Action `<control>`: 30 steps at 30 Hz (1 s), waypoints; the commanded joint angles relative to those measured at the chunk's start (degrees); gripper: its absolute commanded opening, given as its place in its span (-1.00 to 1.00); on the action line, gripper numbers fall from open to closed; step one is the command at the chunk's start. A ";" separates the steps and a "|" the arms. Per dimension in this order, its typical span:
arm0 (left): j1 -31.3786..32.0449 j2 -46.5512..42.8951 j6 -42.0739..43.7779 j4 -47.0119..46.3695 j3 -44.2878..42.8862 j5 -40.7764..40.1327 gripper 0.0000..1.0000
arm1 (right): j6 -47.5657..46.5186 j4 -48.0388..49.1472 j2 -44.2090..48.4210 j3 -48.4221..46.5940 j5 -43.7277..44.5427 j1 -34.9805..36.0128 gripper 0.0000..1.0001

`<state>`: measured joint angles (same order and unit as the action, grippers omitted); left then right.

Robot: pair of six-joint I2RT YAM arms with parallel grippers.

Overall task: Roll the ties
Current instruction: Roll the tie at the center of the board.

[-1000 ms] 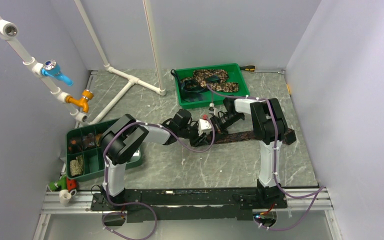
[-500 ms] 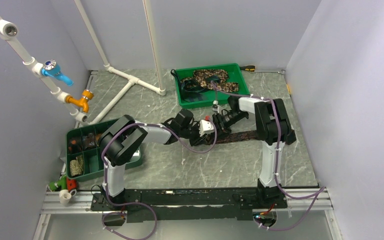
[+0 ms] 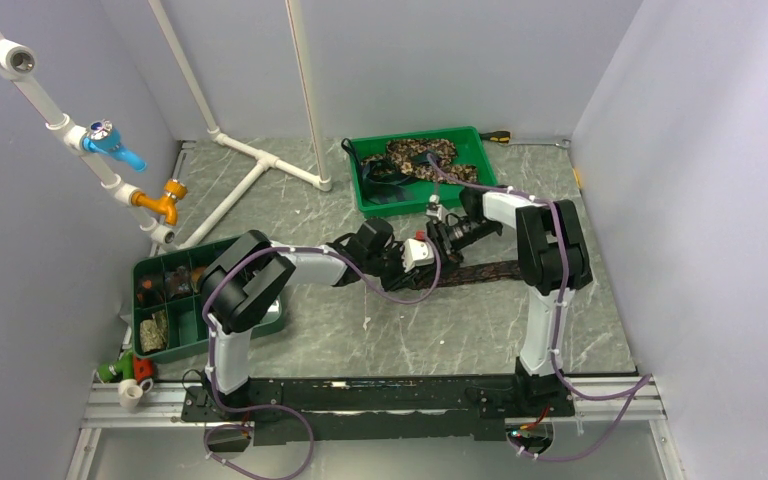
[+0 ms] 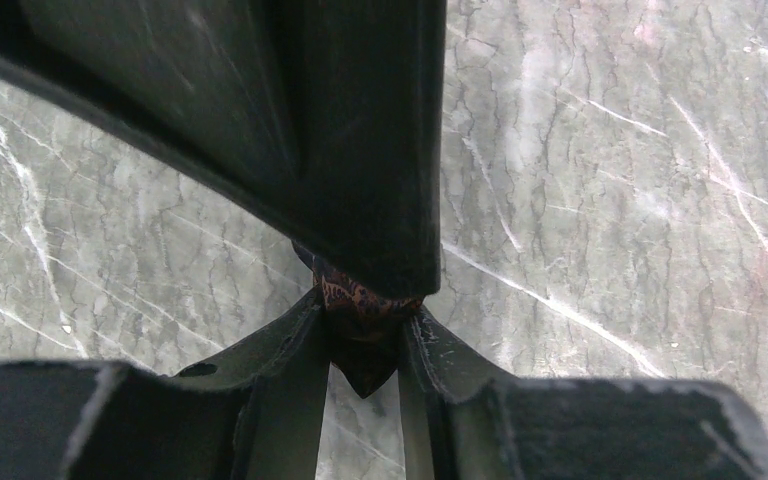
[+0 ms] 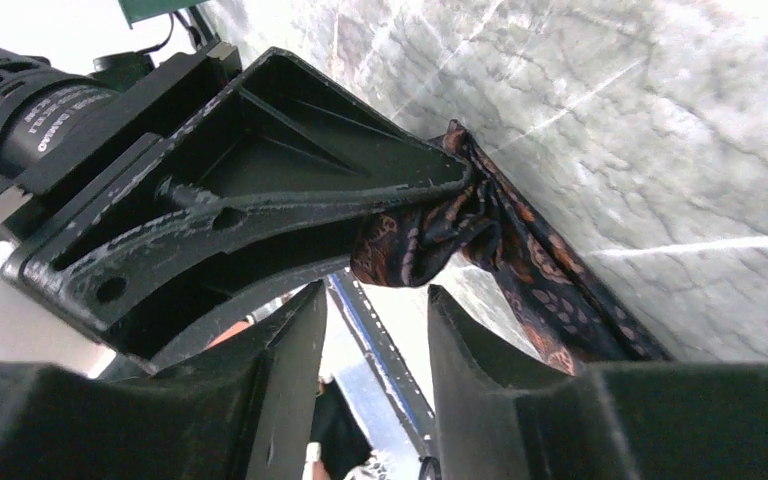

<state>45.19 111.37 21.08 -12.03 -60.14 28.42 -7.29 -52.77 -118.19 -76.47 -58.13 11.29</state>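
A dark brown patterned tie (image 3: pixel 480 270) lies in a strip on the marble table, under the right arm. My left gripper (image 3: pixel 422 262) is shut on its bunched, folded end (image 4: pixel 363 300), whose point hangs down between the fingers. In the right wrist view, that bunched end (image 5: pixel 430 235) is clamped by the left gripper's finger (image 5: pixel 260 200), with the strip trailing away to the lower right. My right gripper (image 5: pixel 375 295) stands open just short of the bundle, nothing between its fingers. From above it (image 3: pixel 440 237) faces the left gripper from the far side.
A green tray (image 3: pixel 475 140) at the back holds more ties, mottled tan and dark. A green compartment bin (image 3: pixel 175 300) sits at the left by the left arm. White pipes (image 3: pixel 260 160) cross the back left. A small cup (image 3: pixel 132 392) stands at the near left edge.
My right gripper has opened, let go of the tie end and risen a little. The left gripper keeps its hold and has barely moved.
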 commanded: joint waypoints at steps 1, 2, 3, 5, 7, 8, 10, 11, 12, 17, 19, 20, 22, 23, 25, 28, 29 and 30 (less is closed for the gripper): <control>-0.12 2.98 -0.34 8.29 0.58 -5.53 -0.32 | 2.03 1.39 -1.61 -1.53 -0.62 1.68 -0.27; -0.14 2.87 -0.22 8.29 0.70 -5.49 -0.32 | 2.70 2.06 -1.82 -1.72 0.27 1.71 -0.39; -0.05 2.69 -0.13 7.99 0.92 -5.30 -0.31 | 2.97 2.36 -2.19 -2.00 1.33 1.69 -0.51; -0.05 2.37 0.14 7.69 1.40 -4.83 -0.30 | 2.29 1.52 -2.82 -3.07 3.55 1.50 -0.81; -0.14 1.98 0.43 7.73 1.66 -4.22 -0.17 | 1.02 0.06 -3.26 -3.93 4.98 1.16 -1.00; -0.58 1.63 0.68 7.23 1.85 -3.08 -0.04 | 0.21 -0.71 -3.33 -4.36 5.83 1.01 -1.00; -2.48 0.03 0.92 4.02 3.27 2.71 0.25 | -1.80 -1.94 -3.32 -4.92 7.29 0.70 -1.00; -4.00 -0.87 0.82 1.58 4.27 5.14 0.42 | -2.83 -2.64 -3.54 -5.20 8.11 0.66 -1.00; -4.74 -1.76 1.09 -0.70 5.15 7.17 0.56 | -3.73 -3.32 -3.82 -5.43 8.60 0.70 -1.00; -5.29 -2.44 4.23 -5.04 4.08 8.86 0.76 | -6.94 -6.04 -6.31 -7.24 9.58 0.63 -1.00; -5.24 -0.84 4.25 -4.23 2.00 8.55 0.76 | -8.11 -7.15 -6.97 -8.05 9.86 0.68 -1.00; -5.02 -0.03 4.43 -3.96 1.02 8.37 0.76 | -8.80 -7.86 -7.08 -8.34 9.75 0.67 -1.00; -4.70 1.51 4.36 -3.78 -0.62 8.91 0.76 | -9.32 -8.50 -6.84 -8.39 9.74 0.67 -1.00; -4.40 2.10 4.29 -3.52 -1.30 9.42 0.77 | -9.71 -8.87 -6.54 -8.42 9.48 0.66 -1.00; -3.61 2.77 4.59 -3.27 -2.15 10.49 0.78 | -10.06 -9.38 -6.20 -8.43 8.75 0.67 -1.00; -2.49 3.70 4.45 -3.55 -2.81 11.43 0.81 | -10.01 -9.52 -5.66 -8.03 7.50 0.75 -1.00; -2.12 4.21 4.34 -3.14 -3.32 11.32 0.81 | -9.78 -9.53 -5.60 -7.97 7.24 0.83 -1.00; -1.84 4.72 4.31 -2.76 -3.82 11.23 0.81 | -9.72 -9.48 -5.69 -7.99 6.97 0.92 -1.00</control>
<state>41.56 114.24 24.64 -15.16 -61.14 36.49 -15.33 -60.55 -125.32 -83.20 -49.60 12.05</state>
